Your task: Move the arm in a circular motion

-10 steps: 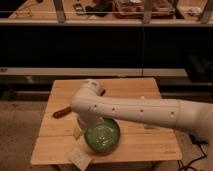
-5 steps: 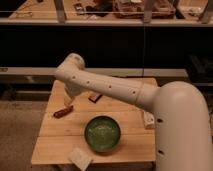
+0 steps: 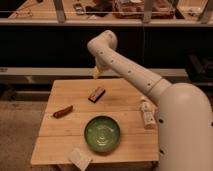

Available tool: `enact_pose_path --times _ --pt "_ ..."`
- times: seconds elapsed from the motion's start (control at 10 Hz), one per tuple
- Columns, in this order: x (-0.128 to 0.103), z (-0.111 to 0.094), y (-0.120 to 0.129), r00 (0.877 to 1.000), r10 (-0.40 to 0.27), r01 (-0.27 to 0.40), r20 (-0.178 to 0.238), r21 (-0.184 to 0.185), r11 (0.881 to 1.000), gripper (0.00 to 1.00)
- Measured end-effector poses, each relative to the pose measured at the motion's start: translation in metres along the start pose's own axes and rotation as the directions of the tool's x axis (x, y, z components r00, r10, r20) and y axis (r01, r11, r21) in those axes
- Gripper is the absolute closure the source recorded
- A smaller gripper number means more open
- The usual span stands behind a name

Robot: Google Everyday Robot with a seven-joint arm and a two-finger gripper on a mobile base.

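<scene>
The arm (image 3: 135,75) is thick, white and tubular with small dark dots. It rises from the lower right, bends at a rounded elbow (image 3: 103,44) high above the table's far edge, and turns down. Its pale yellowish tip, the gripper (image 3: 96,73), hangs high above the back edge of the wooden table (image 3: 65,92), behind a small dark brown block (image 3: 97,94). Nothing shows in the gripper.
On the table lie a green bowl (image 3: 102,133) at front centre, a reddish-brown stick-like item (image 3: 63,111) at left, a white packet (image 3: 80,158) at the front edge and a pale bottle (image 3: 147,114) lying at right. A dark counter with railings stands behind.
The arm has swung up and to the right, away from the table's left side; its elbow now sits higher and its tip hangs over the table's back edge.
</scene>
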Motion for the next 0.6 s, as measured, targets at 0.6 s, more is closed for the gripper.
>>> enact_pose_path --times 0.6 --pt "-0.149 -0.001 0.173 0.888 0.457 -0.454 0.061 -0.05 0.889 0.2"
